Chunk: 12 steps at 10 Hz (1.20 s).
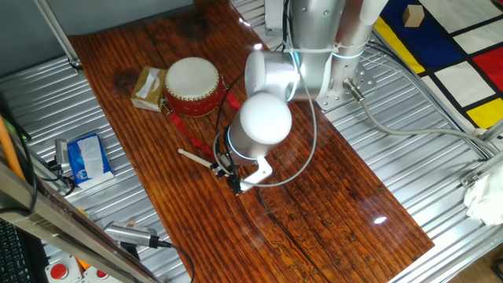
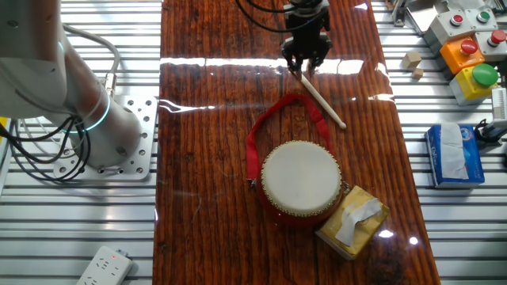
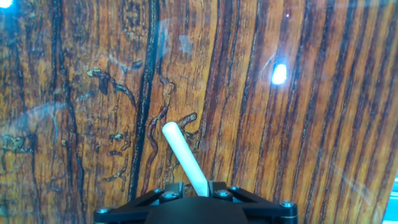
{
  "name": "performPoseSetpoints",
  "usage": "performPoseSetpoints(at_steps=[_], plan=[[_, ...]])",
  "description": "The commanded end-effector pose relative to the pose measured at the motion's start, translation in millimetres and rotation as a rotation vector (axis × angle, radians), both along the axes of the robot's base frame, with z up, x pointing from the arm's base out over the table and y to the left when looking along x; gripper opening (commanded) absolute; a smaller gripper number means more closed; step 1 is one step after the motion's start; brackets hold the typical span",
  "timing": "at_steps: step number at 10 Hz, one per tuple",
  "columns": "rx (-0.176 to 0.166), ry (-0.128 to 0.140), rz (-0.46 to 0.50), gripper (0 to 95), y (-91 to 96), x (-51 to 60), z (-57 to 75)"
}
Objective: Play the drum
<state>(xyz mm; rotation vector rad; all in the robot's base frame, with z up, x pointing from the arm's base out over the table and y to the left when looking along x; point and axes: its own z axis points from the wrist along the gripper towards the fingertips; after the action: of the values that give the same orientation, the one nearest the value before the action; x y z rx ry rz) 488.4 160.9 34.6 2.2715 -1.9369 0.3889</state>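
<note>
The gripper (image 2: 306, 66) is closed on one end of the stick (image 2: 325, 103), so keep that hold firm and swing the free tip onto the drum (image 2: 301, 180) skin beyond it.

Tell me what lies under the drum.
The drum sits on the wooden table. Its red strap loops out from beneath it, and a cardboard box touches its side. Whatever is directly under its base is hidden.
</note>
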Motion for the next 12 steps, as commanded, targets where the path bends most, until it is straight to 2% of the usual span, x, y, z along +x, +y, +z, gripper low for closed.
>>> performPoseSetpoints(at_steps=[1,5,9,12], plan=[[0.004,0.006,0.016,19.0,-0.1,0.1,0.3],[0.001,0.009,0.029,19.0,-0.1,0.1,0.3],[-0.014,0.026,0.067,19.0,-0.1,0.1,0.3],[-0.024,0.023,0.064,19.0,-0.1,0.1,0.3]])
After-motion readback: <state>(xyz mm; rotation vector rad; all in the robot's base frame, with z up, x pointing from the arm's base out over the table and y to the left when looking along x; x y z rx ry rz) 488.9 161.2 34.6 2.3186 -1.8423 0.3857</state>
